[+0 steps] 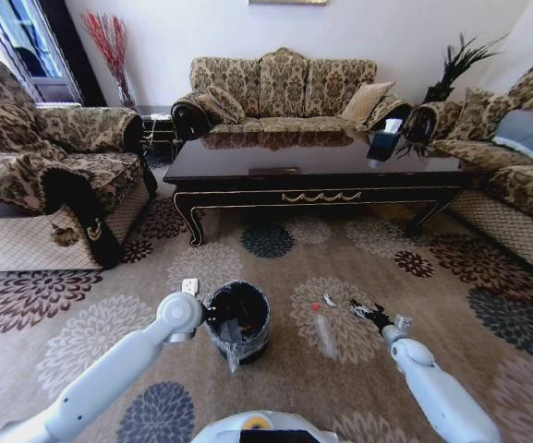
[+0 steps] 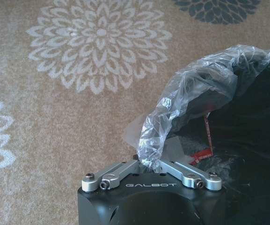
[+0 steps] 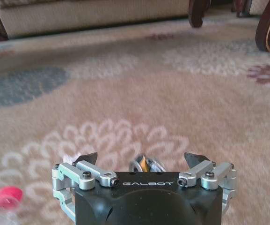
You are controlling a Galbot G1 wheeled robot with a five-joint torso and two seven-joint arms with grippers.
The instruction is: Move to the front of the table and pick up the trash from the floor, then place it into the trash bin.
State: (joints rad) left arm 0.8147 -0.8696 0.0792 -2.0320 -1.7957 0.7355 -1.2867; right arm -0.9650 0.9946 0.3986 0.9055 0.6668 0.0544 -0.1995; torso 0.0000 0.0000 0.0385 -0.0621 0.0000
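On the floor [image 1: 358, 369] in front of the table [image 1: 312, 166], the trash lay scattered across a cream flower medallion: a clear plastic bottle with a red cap at its far end, and a small white scrap [image 1: 330, 300] beside the red cap. The right hand [image 1: 369, 314] was down low at the carpet just beside these scraps, its black-tipped fingers [image 3: 86, 158] spread apart. In the right wrist view a small shiny crumpled piece [image 3: 145, 164] sat on the carpet between the spread fingers, not gripped, and the red cap [image 3: 8, 197] lay off to one side.

Near the scraps, toward the robot's left, stood the trash bin [image 1: 239, 323], black with a clear liner [image 2: 191, 93] folded over its rim. The left hand [image 1: 212, 314] was at the bin's rim, clenched on a fold of that liner, as the left wrist view showed the plastic pinched between its fingers. Something red and white showed inside the bin.

Sofas with a dark floral pattern surrounded the table, and a tissue box [image 1: 388, 137] rested on the tabletop.
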